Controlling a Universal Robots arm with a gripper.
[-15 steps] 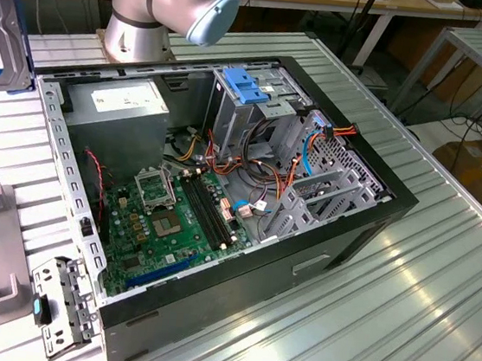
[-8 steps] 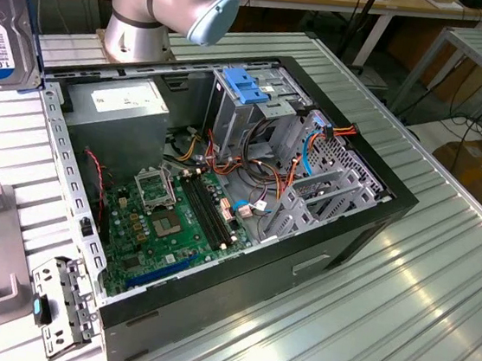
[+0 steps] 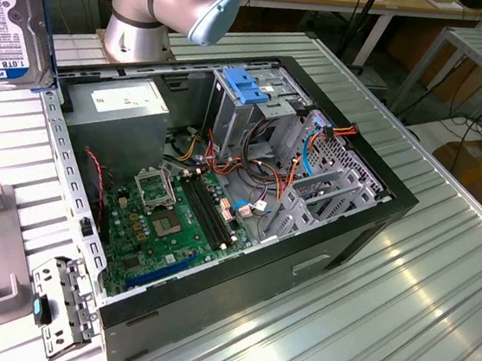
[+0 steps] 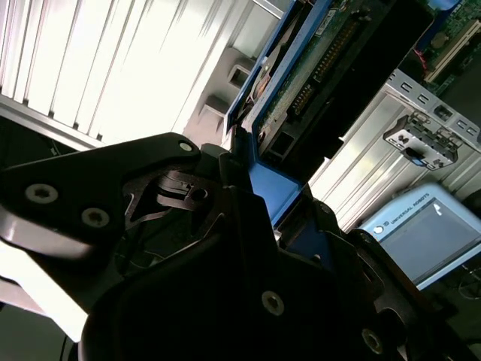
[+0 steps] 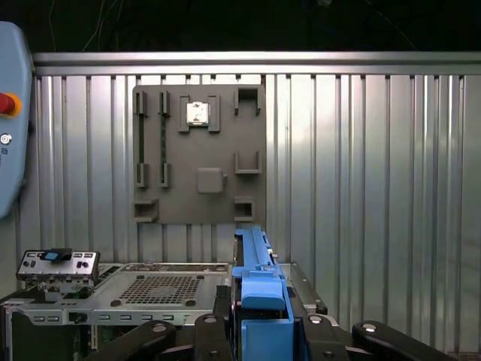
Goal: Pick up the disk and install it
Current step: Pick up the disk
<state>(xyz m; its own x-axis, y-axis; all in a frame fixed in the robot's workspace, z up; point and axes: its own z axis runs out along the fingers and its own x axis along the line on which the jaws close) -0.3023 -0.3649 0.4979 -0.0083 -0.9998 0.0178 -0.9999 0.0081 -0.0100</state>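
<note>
In the first wrist view the fingers (image 5: pixel 223 312) pinch the blue-railed disk (image 5: pixel 259 301) edge-on; the exterior view shows its white, blue-banded label (image 3: pixel 6 23).

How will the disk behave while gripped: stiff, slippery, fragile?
Probably stiff: the disk has a metal body. Its smooth blue plastic rail, where the gripper clamps, may slip. Its exposed circuit board looks knock-sensitive.
</note>
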